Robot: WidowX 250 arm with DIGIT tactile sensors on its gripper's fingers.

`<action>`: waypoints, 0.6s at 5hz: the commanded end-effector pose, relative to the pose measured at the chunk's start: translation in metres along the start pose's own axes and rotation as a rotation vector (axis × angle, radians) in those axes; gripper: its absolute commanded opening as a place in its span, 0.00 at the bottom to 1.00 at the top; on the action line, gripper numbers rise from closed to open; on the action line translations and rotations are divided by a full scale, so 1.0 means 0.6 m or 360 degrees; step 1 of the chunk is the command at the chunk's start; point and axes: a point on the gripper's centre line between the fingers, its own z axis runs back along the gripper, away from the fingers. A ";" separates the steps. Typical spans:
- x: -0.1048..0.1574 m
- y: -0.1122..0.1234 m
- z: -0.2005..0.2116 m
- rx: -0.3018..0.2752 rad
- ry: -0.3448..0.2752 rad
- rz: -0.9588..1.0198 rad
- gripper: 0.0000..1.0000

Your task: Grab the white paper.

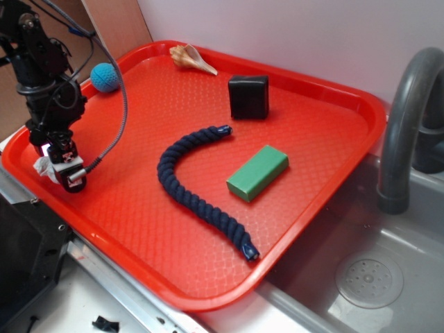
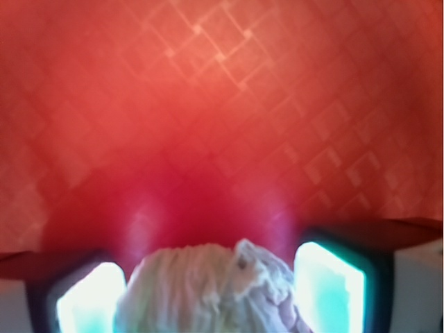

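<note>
Red tray point(image 1: 326, 104), left edge: your hand point(image 1: 61, 168) sits there with the white paper point(image 2: 208, 291) (a crumpled wad) between its fingers point(image 2: 329, 288), closed against it on both sides.

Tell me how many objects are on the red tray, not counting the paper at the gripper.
5: blue ball at the far left corner, seashell by the far rim, black box, navy rope in the middle, green block beside it. None seem hidden.

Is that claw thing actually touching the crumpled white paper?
Touching. In the wrist view the white paper fills the space between the gripper fingers, pressed against both.
</note>
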 end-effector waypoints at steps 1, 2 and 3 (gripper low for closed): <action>-0.006 -0.002 0.003 0.0036 -0.0010 0.0021 0.00; -0.005 0.005 0.020 0.0045 -0.0027 0.0067 0.00; 0.011 -0.002 0.077 0.0067 -0.0108 0.0159 0.00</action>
